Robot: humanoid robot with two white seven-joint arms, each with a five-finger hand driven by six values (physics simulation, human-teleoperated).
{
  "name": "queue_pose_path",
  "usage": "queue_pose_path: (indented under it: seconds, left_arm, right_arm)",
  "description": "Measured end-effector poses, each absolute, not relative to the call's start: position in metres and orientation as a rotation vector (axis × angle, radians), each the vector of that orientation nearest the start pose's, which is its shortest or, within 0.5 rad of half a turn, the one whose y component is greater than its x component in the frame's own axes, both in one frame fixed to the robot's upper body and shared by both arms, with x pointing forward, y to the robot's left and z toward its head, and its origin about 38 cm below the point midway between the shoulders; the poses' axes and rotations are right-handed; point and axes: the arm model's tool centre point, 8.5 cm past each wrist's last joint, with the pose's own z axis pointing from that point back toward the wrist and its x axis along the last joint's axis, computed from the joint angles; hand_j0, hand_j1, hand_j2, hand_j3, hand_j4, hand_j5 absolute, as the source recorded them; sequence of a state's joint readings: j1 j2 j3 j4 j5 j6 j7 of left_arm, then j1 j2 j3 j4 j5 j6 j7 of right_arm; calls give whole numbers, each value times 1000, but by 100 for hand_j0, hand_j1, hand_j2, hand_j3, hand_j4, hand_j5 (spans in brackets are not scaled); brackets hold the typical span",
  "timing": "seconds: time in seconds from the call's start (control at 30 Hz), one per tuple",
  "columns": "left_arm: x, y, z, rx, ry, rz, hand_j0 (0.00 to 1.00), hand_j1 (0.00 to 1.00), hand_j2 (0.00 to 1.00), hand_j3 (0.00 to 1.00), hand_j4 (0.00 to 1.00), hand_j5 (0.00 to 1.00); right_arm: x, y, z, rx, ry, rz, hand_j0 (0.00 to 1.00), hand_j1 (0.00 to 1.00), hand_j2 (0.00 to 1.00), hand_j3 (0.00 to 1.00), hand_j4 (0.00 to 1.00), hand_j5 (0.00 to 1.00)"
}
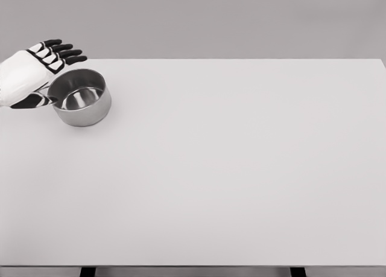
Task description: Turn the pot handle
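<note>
The left hand's (33, 72) black-tipped fingers (65, 52) reach out nearly straight above the pot's (81, 98) far-left rim, released, while its thumb lies low against the pot's left side, where the handle would be; whether it grips is unclear. The steel pot sits upright on a pale table (229, 168), gray wall (241, 17) behind the pot.

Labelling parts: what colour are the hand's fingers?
Black fingers on the white left hand; head view.

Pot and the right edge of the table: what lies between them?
Nothing: in the head view the white table is bare from the pot to its right edge. The left hand is at the pot's other side.
</note>
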State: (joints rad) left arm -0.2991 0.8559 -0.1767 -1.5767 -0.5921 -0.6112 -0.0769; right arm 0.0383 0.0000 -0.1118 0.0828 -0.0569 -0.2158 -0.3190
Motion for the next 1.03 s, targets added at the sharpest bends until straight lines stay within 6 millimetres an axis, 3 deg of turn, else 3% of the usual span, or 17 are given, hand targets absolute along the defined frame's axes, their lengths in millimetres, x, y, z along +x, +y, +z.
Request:
queue_pose_path:
  seconds: [0.13, 0.43, 0.47, 0.57, 0.67, 0.83, 1.03]
  left_arm:
    - [392, 349, 257, 854, -1812, -1773, 100, 100, 100, 100, 100, 100]
    - [390, 338, 257, 839, -1845, -1777, 100, 100, 100, 100, 100, 100]
    - [389, 327, 255, 814, -1877, -1772, 100, 100, 100, 100, 100, 100]
    - [384, 267, 234, 642, -1984, -1816, 100, 100, 100, 100, 100, 100]
    - [374, 234, 218, 526, -2035, -1831, 100, 100, 100, 100, 100, 100]
    - [366, 217, 206, 443, -2055, -1823, 100, 100, 100, 100, 100, 100]
    - [365, 211, 205, 422, -2070, -1819, 100, 100, 100, 100, 100, 100]
  right_arm:
    - [-36, -297, -251, -424, -75, -178, 100, 100, 100, 100, 100, 100]
    - [-36, -297, -251, -424, -75, -179, 100, 100, 100, 100, 100, 100]
    - [-36, -297, -251, -424, -75, -179, 100, 100, 100, 100, 100, 100]
    - [-36, -297, -251, -424, -75, -178, 100, 100, 100, 100, 100, 100]
    - [-36, -297, -251, -424, -75, -179, 100, 100, 100, 100, 100, 100]
    - [-36, -297, -251, -424, -75, -178, 100, 100, 100, 100, 100, 100]
    - [-36, -297, -251, -424, -75, -178, 100, 100, 100, 100, 100, 100]
